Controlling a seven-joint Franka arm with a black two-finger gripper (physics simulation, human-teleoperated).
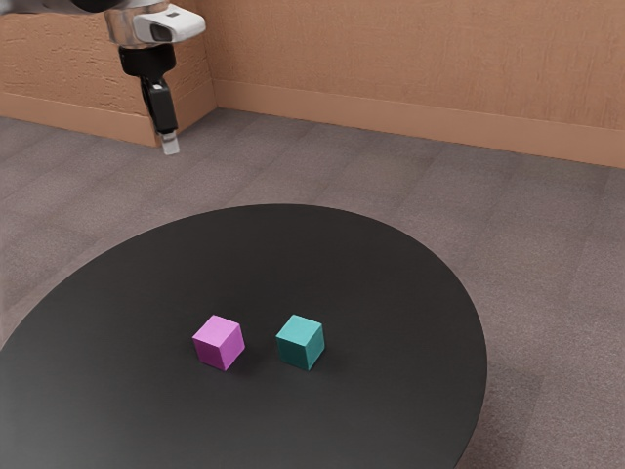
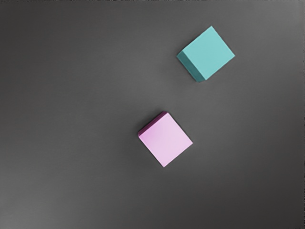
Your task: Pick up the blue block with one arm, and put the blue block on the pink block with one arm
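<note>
The blue block (image 1: 300, 342), teal in colour, sits on the round black table (image 1: 146, 293) near its middle. The pink block (image 1: 218, 343) rests just beside it, toward the exterior view's left, with a small gap between them. My gripper (image 1: 170, 145) hangs high above the table's far left edge, well away from both blocks and holding nothing. From the wrist camera I look straight down on the pink block (image 2: 165, 139), with the blue block (image 2: 206, 53) a short way off; both lie flat on the table (image 2: 71, 119).
Grey carpet floor (image 1: 547, 254) surrounds the table, and a tan brick wall (image 1: 410, 59) runs behind it. The table's rim curves well away from the blocks on the exterior view's right.
</note>
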